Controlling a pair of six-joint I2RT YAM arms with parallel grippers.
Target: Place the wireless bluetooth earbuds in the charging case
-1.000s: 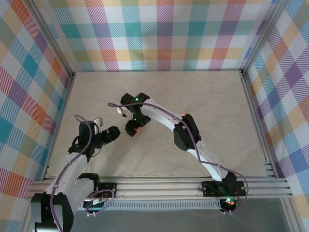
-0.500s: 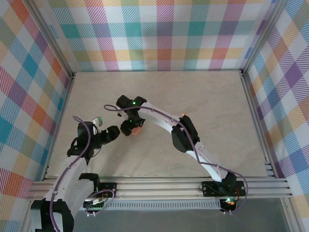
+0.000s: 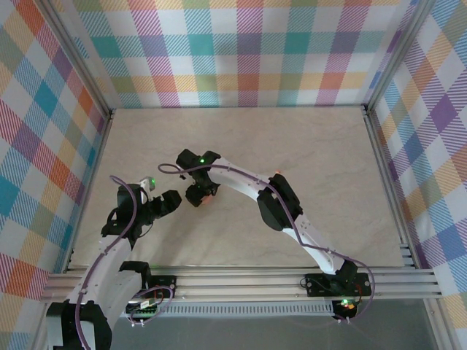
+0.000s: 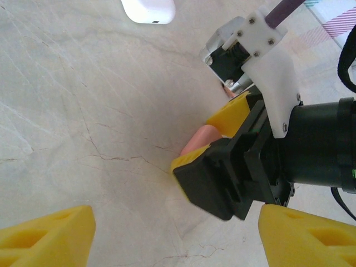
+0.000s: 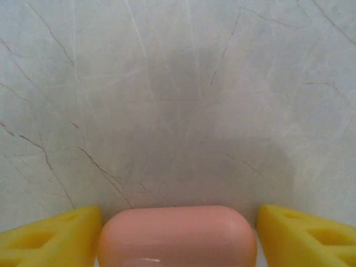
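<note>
My right gripper [image 3: 201, 195] is closing around the closed-looking pink charging case [image 5: 178, 236] low over the table [image 3: 306, 146], centre-left in the top view, my left gripper [image 3: 172, 200] hangs spread and empty beside it, and a white case [image 4: 148, 8] lies beyond, so I judge inserting the earbuds is all ahead.

From the right wrist, the pink charging case [image 5: 177, 236] runs off the bottom edge, and so do the right gripper [image 5: 179, 214] fingers on either side of it. You cannot tell whether they press it. From the left wrist, that gripper's black body covers most of the case and leaves you only a small pink patch. Beyond the case, the white case [image 4: 148, 10] is cut by the top edge. From above, the pink case is a sliver under the gripper.
</note>
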